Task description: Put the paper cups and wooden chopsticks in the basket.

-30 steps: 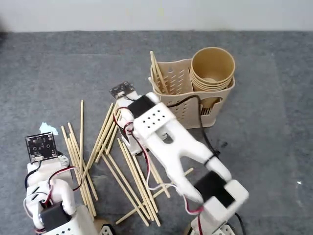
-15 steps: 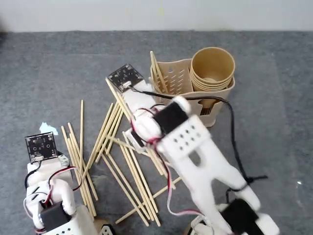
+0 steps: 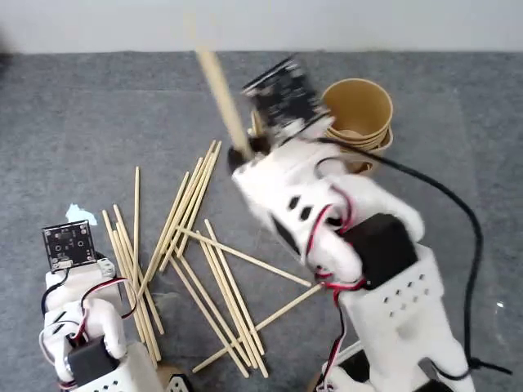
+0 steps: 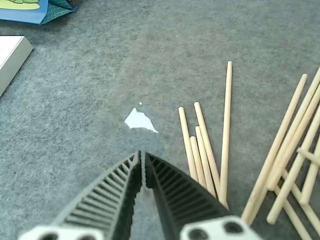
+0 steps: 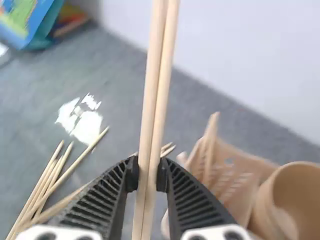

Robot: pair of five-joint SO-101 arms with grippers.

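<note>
My right gripper (image 5: 146, 172) is shut on two wooden chopsticks (image 5: 157, 75), held upright in the air. In the high view those chopsticks (image 3: 219, 80) stick up beside the basket, above the right gripper (image 3: 245, 151). The beige basket (image 5: 227, 167) holds stacked paper cups (image 3: 356, 110) and a few chopsticks. The right arm hides most of it from above. Several loose chopsticks (image 3: 192, 245) lie scattered on the grey carpet. My left gripper (image 4: 142, 159) is shut and holds nothing, low over the carpet near some chopsticks (image 4: 205, 145). The left arm (image 3: 82, 327) stays at the front left.
A white scrap (image 4: 140, 120) lies on the carpet just ahead of the left gripper. A blue item (image 4: 30, 10) and a white box edge (image 4: 10, 55) sit farther off. A pale wall (image 3: 261, 24) bounds the carpet at the back.
The right arm has risen from the chopstick pile with two sticks and swung up toward the basket. Some loose sticks on the carpet shifted. The left arm has not moved.
</note>
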